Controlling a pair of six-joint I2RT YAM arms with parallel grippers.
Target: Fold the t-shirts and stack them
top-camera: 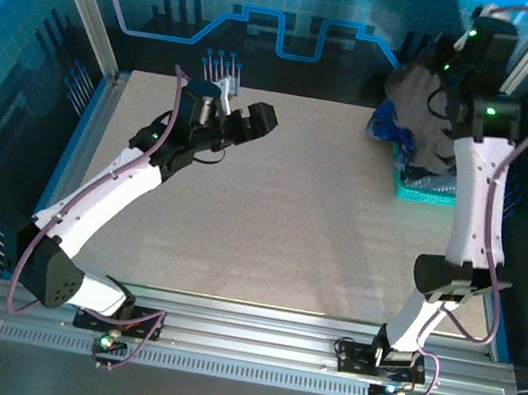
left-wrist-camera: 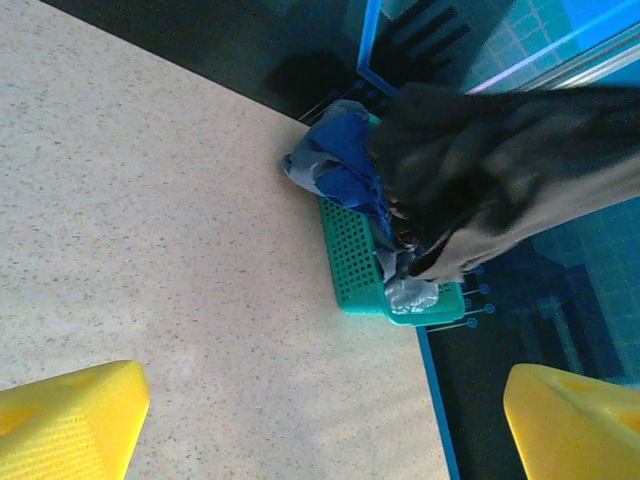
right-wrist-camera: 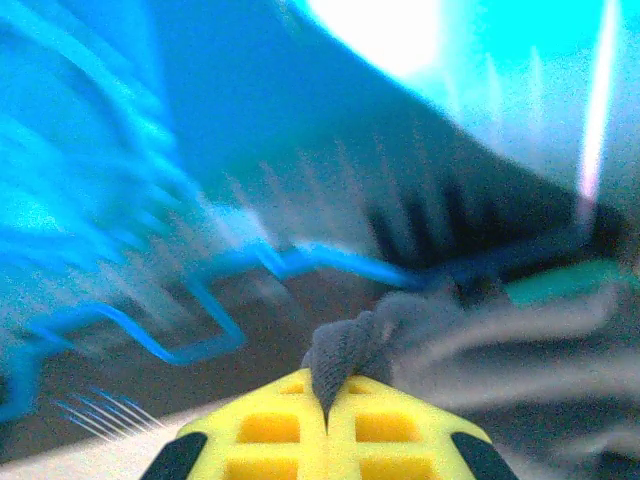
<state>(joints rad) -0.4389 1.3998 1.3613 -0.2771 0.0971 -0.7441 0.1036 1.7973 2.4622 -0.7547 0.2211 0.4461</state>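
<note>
While the left gripper point(top-camera: 244, 103) hovers wide open above the table point(top-camera: 292, 212), the right arm reaches steeply up at the far right corner. The right gripper point(right-wrist-camera: 325, 398) pinches the charcoal-grey t-shirt point(left-wrist-camera: 480, 170), which is stretched lengthwise down into the teal basket point(left-wrist-camera: 350, 262).

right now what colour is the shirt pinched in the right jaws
Charcoal grey. The shirt shows best in the left wrist view, hanging over the teal basket.

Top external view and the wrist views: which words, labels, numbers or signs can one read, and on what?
None is readable.
Backdrop: only line drawings and a gear, no letters.
Royal-blue t-shirt in the teal basket: crumpled, no print legible.
Charcoal-grey t-shirt: plain where it shows.
</note>
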